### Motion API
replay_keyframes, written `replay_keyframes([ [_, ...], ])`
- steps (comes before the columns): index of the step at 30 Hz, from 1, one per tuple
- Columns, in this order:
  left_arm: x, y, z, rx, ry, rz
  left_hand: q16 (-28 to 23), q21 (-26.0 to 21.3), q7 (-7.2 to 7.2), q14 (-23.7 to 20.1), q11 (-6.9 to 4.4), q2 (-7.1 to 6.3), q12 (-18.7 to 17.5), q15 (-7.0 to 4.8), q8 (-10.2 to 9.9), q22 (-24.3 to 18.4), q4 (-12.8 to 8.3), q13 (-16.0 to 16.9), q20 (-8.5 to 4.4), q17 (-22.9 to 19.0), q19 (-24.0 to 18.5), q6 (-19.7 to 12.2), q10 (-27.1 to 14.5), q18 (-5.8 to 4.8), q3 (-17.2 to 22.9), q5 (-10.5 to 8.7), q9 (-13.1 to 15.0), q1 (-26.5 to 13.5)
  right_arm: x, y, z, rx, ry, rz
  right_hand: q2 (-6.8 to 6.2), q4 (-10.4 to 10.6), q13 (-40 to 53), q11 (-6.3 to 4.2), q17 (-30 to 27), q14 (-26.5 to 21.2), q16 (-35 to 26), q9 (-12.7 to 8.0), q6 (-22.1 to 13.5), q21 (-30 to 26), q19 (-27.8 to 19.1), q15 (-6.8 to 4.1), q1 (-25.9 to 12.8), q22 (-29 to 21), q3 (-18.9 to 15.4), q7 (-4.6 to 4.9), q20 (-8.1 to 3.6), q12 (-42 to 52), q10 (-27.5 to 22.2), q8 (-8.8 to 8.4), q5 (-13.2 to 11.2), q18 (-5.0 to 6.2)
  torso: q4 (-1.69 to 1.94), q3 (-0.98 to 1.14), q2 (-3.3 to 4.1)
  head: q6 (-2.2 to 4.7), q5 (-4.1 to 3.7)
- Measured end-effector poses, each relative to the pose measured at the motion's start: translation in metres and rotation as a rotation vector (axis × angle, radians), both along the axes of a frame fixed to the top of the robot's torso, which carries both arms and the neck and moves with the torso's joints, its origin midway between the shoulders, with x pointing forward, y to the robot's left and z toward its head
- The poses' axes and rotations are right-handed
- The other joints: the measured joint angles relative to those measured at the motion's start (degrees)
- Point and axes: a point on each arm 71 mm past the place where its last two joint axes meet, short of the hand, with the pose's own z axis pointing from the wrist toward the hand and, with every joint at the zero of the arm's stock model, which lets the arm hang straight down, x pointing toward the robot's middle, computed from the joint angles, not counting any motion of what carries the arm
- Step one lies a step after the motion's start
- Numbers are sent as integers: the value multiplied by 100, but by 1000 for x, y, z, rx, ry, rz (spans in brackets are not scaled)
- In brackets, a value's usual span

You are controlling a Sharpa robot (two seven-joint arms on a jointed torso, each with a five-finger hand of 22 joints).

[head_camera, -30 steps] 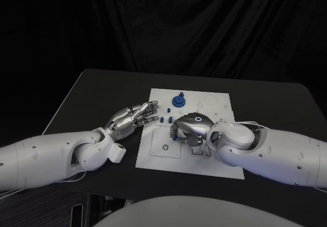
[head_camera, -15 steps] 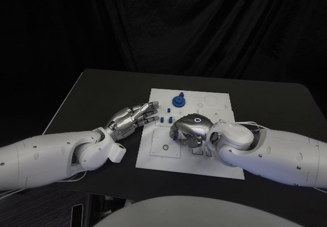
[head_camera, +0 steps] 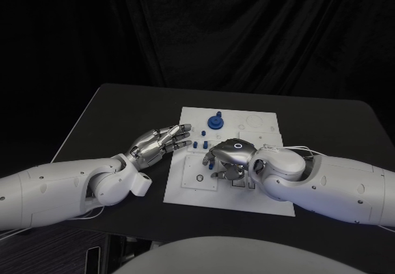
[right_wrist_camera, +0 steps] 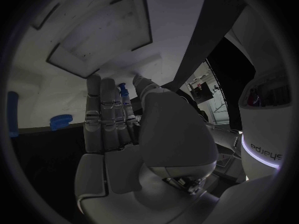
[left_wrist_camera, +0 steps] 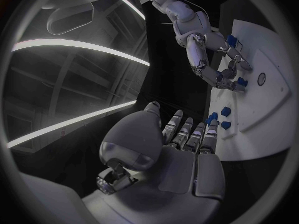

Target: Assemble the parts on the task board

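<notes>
Right hand (head_camera: 230,157) sits low over the middle of the white rectangular task board (head_camera: 265,204), fingers curled down, opened around a small blue plastic part (right_wrist_camera: 123,90) standing in the plate. Left hand (head_camera: 161,141) hovers at the board's left edge, fingers spread, holding nothing. More small blue pieces (head_camera: 198,144) lie between the two hands; a blue round knob-shaped part (head_camera: 216,121) stands at the far side. Risks: thin pinch, so the part may tilt or slip at insertion; fingers hide the target; knuckles could knock the loose pieces.

One task board (head_camera: 255,197), two hands.
</notes>
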Motion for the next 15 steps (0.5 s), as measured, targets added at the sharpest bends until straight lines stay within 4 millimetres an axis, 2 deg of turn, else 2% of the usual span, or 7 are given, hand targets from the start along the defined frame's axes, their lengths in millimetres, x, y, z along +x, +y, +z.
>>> replay_keyframes([
  [3, 0, 0, 0, 1, 0, 1, 0, 0, 0, 0, -7, 0, 0, 0, 0, 0, 0, 0, 0, 0, 0, 0, 7, 0, 0, 1, 0, 0, 0, -2, 0, 4, -2, -3, 29, 8, 68, 31, 9, -71, -23, -97, -215, -79, -1, 10, 29, -32, -100, -154, -1, 19, -308, -219, 40, 10, -1, 1, 0, 0, -4],
  [7, 0, 1, 0, 1, 0, 1, 0, 0, 29, 0, -7, 0, 0, 0, 22, 0, 0, 0, 0, 0, 0, 29, 7, 1, 0, 1, 0, 0, 0, -7, 3, 18, -9, -11, 27, 55, 110, 65, 20, -92, -23, -190, -331, -157, 23, 31, 156, -46, -178, -269, 24, 42, -619, -368, 91, 136, -2, 1, 0, 0, -14],
  [9, 0, 1, 0, 2, 0, 2, 0, 0, 29, 0, -7, 0, 0, 0, 22, 0, 0, 0, 0, 0, 0, 29, 7, 1, 0, 1, 0, 0, 1, -12, 7, 25, -20, -20, 47, 55, 109, 78, 20, -92, -23, -215, -331, -177, 72, 31, 206, -25, -178, -269, 72, 42, -711, -371, 146, 124, -2, 1, 0, 0, -31],
  [14, 0, 3, 0, 3, 0, 5, 0, 0, 28, 0, -7, 0, 0, 0, 22, -9, 0, 0, 0, 0, 0, 28, 7, 1, 0, 1, 0, 0, 13, -27, 30, 44, -70, -53, 62, 87, 11, 105, 73, 5, 26, -298, -330, -189, 144, 46, 303, -16, -210, -269, 63, -103, -822, -449, 291, 124, -3, 3, 3, 0, -65],
  [15, 0, 3, 0, 3, 0, 5, 0, 0, 28, 0, -7, 0, 0, 0, 22, -9, 0, 0, 0, 0, 0, 28, 7, 1, 0, 1, -1, 0, 15, -30, 35, 48, -80, -59, 62, 98, -27, 107, 174, 99, 105, -318, -296, -185, 192, 48, 303, 0, -221, -234, 62, -147, -821, -449, 291, 125, -3, 3, 3, 0, -74],
])
